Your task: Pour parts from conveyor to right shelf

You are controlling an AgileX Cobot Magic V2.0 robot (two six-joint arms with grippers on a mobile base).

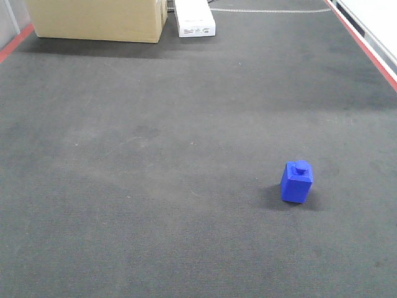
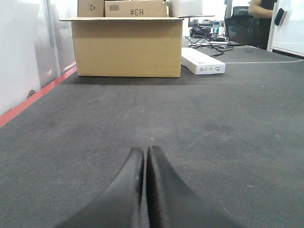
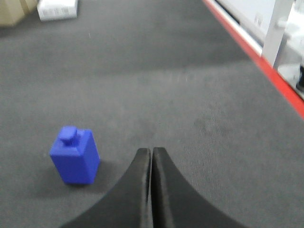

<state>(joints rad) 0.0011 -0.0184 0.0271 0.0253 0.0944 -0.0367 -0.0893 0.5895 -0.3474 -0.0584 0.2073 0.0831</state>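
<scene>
Blue part on conveyor; cardboard box (contents hidden); left gripper, right gripper closed.

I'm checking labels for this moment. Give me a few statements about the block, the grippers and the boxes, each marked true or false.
1. The block stands on the belt, stud up. True.
2. The right gripper holds the block. False: its jaws are shut on nothing, and the block stands apart, beside them.
3. The left gripper has open jaws. False: they are shut together.
4. A cardboard box sits at the belt's far end. True.
5. The white box lies on top of the cardboard box. False: it lies beside it on the belt.
</scene>
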